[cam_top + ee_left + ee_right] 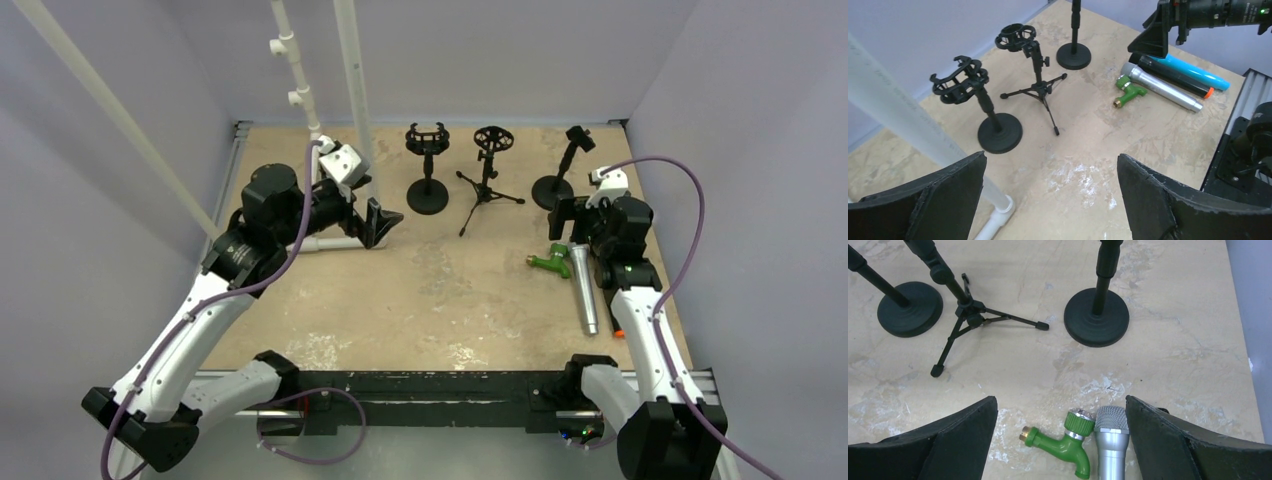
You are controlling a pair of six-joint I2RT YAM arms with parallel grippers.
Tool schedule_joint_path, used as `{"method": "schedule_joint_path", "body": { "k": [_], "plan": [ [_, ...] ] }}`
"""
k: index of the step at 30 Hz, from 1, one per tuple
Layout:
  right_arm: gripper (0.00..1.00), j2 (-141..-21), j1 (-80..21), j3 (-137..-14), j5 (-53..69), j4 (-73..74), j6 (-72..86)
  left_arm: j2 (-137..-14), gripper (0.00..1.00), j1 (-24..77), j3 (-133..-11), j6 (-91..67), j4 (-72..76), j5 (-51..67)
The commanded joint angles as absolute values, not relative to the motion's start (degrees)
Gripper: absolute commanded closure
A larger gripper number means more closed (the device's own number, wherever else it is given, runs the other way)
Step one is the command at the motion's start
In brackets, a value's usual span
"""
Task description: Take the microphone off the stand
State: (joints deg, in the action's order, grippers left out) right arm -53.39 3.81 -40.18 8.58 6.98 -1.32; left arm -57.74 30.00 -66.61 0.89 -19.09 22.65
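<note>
Three black stands are at the back: a round-base stand with a shock mount [427, 168] [984, 107], a tripod stand [487, 178] [1034, 67] and a round-base stand with a clip [560, 172] [1097, 315]. Their holders that show hold nothing. A silver microphone [583, 290] [1160, 88] [1110, 440] lies flat on the table at the right. My right gripper [572, 228] [1060, 402] is open and empty well above the table, near the microphone's head. My left gripper [383, 222] [1051, 165] is open and empty at the left, above the table.
A green plastic tap [552, 263] [1065, 442] lies against the microphone's head. A black microphone with an orange end [1175, 77] and a blue cylinder [1198, 72] lie beside the silver one. White pipes [300, 90] [908, 130] stand at the back left, close to my left gripper.
</note>
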Motion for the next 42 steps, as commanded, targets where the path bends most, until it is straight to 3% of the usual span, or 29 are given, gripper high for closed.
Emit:
{"method": "schedule_joint_path", "body": {
  "k": [1, 11, 23, 42],
  "plan": [
    [0.04, -50.97, 4.03, -42.36, 8.84, 9.13, -1.58, -54.06, 0.0, 29.57, -69.87, 5.16, -24.12, 16.22],
    [0.02, -48.14, 4.04, -41.78, 13.8, 9.16, 0.75, -48.52, 0.0, 27.92, -67.39, 7.13, -27.67, 4.35],
    [0.02, -45.47, 4.04, -38.67, 9.61, 7.18, -3.32, -42.76, 0.0, 18.41, -53.11, 3.38, -14.65, -6.57],
    [0.02, -43.6, 4.04, -39.2, 8.87, 9.48, -4.79, -37.15, 0.0, 8.19, -41.21, -1.01, -6.15, 5.1]
  ]
}}
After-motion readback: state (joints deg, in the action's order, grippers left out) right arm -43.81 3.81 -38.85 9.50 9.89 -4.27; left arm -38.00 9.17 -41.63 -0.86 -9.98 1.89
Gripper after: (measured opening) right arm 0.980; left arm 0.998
